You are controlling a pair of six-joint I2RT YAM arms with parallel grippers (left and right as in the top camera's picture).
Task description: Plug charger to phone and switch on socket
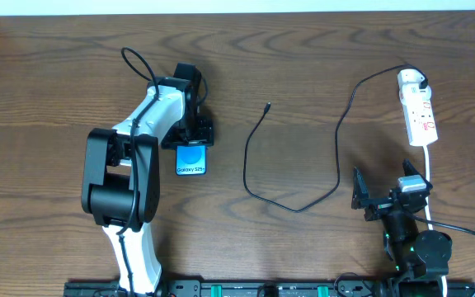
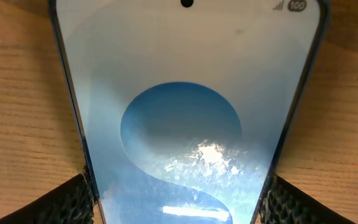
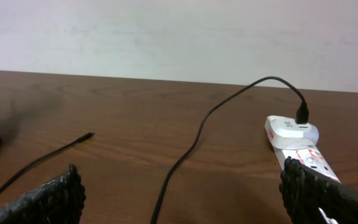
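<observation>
Black knurled left tool fingers (image 2: pixel 61 202) flank the glossy slim phone (image 2: pixel 185 93).

Glossy phone (image 2: pixel 185 93) (probably glass), wooden table (image 1: pixel 303 66).

Reaches forward on the left, wrist bent down, left gripper (image 1: pixel 194 132) jaws parted; sits folded low on the right, right gripper (image 3: pixel 179 196) spread wide.

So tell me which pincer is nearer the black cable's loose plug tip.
Left. The left pincer straddles the phone, just left of the plug tip; the right pincer hangs farther off to its right.
</observation>
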